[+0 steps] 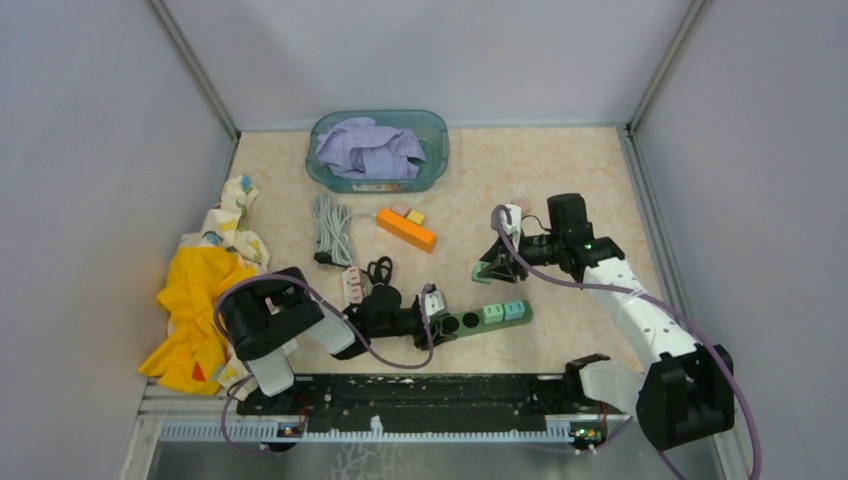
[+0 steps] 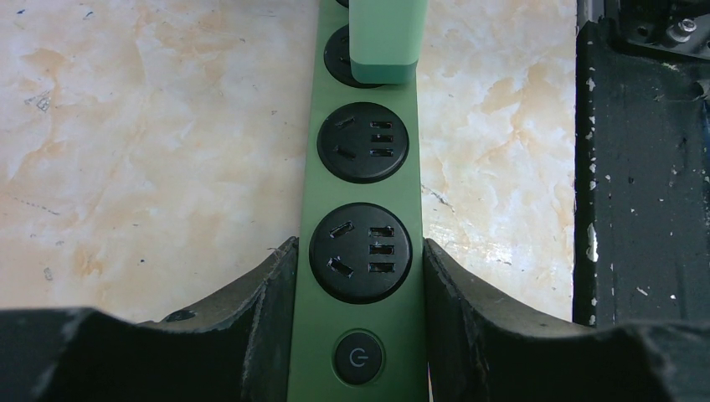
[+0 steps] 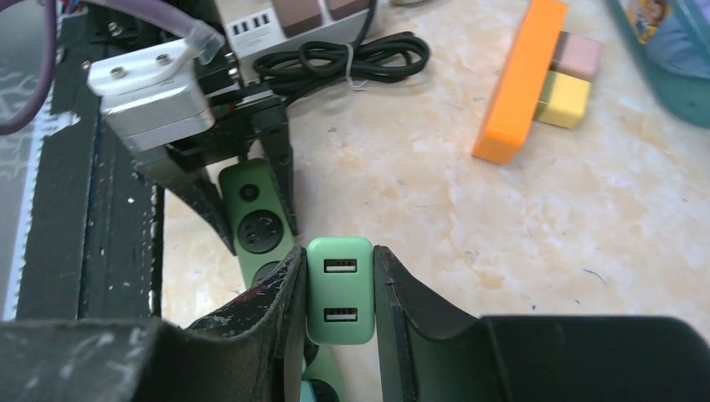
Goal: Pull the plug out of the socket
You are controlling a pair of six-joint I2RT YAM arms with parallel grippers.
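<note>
The table (image 1: 519,166) is a pale marbled slab walled in on three sides. At its far edge sits a teal basin (image 1: 435,150) holding a lilac rag (image 1: 370,150). A yellow cloth (image 1: 195,300) is heaped by the left wall.

The power strip (image 1: 478,321) is a long green bar lying flat near the front rail, angled slightly away to the right. It has a round black power button at its left end, then two empty black round sockets, then one pale green and one light blue adapter seated side by side towards the right end.

The left gripper (image 2: 358,251) is closed part-way around the button end of the strip. Its dark fingers press against both long sides, level with the first socket.

Behind the strip lie an orange block (image 1: 405,230) with a pink and a yellow cube against it, a grey coiled cable (image 1: 330,225) and a bundled black cord (image 1: 380,270).

The plug (image 3: 339,289) is a small mint-green block with rounded corners and two USB ports stacked on its face. The right gripper (image 3: 338,251) is clamped narrowly on it, one finger flat against each side, with the ported face towards the wrist camera. In the overhead view the plug sits apart from the strip, on its far side. In the right wrist view it overlaps the strip's second socket, but it is held well above the table.
</note>
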